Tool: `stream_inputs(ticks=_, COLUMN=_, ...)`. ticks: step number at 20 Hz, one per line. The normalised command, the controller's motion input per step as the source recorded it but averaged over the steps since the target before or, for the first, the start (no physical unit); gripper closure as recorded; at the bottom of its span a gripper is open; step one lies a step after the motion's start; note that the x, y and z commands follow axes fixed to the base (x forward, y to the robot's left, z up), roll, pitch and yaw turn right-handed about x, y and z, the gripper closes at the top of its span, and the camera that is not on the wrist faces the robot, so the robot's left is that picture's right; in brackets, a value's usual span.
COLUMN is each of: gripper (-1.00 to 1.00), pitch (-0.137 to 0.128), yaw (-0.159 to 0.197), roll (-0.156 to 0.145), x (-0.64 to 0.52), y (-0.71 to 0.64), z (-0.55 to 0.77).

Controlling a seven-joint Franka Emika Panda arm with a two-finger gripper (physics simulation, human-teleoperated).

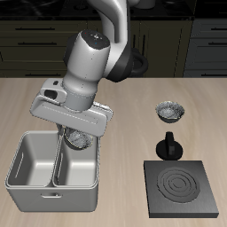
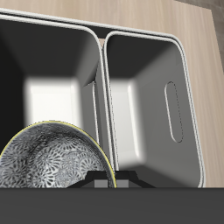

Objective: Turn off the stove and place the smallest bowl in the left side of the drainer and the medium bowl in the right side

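My gripper [image 1: 78, 133] hangs over the drainer [image 1: 18, 164], shut on the rim of a glittery silver bowl [image 1: 80, 139]. That bowl looks narrower than the other one in view, so I take it for the smallest bowl. In the wrist view the smallest bowl [image 2: 48, 166] hovers above the drainer [image 2: 101, 39] compartment nearer the stove, held by my gripper [image 2: 103, 180]. Both compartments hold nothing. A wider bowl, taken as the medium bowl [image 1: 169, 111], rests on the table behind the knob [image 1: 168, 147]. The stove [image 1: 182, 188] has dark coil rings.
My arm's white body [image 1: 89, 62] leans over the back of the drainer and hides the table behind it. Dark cabinets [image 1: 35, 40] line the far wall.
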Motion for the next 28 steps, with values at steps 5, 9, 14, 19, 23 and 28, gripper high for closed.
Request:
stream_inputs(ticks=5, gripper=1.00, pitch=0.022, yaw=0.065, roll=-0.006, x=-0.02, y=0.15, z=-0.18)
stream_inputs(ticks=9, gripper=-1.00, pitch=0.013, yaw=0.052, roll=0.051, x=0.00, y=0.18, z=-0.21)
stream_inputs(ticks=14, gripper=-1.00, pitch=0.017, yaw=0.022, roll=0.031, x=-0.01, y=0.17, z=-0.25)
stream_inputs(ticks=19, gripper=-1.00, pitch=-0.017, yaw=0.022, roll=0.041, x=-0.14, y=0.10, z=-0.01)
stream_inputs(ticks=23, gripper=-1.00, pitch=-0.028, yaw=-0.027, roll=0.090, x=-0.33, y=0.14, z=0.05)
stream_inputs(ticks=28, gripper=-1.00, pitch=-0.011, yaw=-0.033, roll=0.046, x=-0.27, y=0.04, z=-0.06)
